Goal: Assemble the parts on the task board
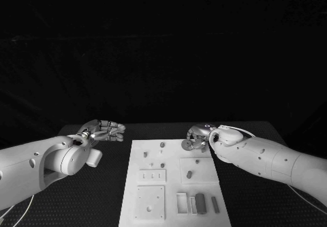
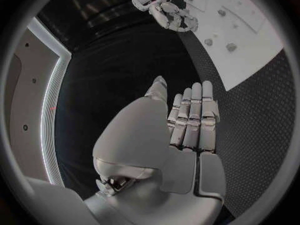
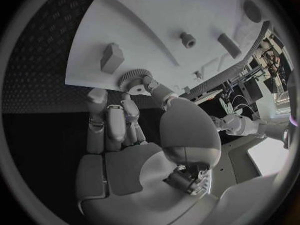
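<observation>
The left robot hand [image 1: 103, 131] hovers over the dark desk [image 1: 109, 175] just left of the task board [image 1: 172, 189], its fingers straight, side by side, and holding nothing. On the white board lie grey parts: a small peg [image 1: 162, 144] near the far edge, a short cylinder [image 1: 189, 174] on a raised square plate, and a dark block [image 1: 200, 203] beside a thin bar [image 1: 215, 204] at the near right corner. The right robot hand [image 1: 196, 142] sits at the board's far right edge, pinching a small toothed gear [image 3: 132, 80] between thumb and fingertips, just above the board surface, with a grey block [image 3: 112, 57] close by.
</observation>
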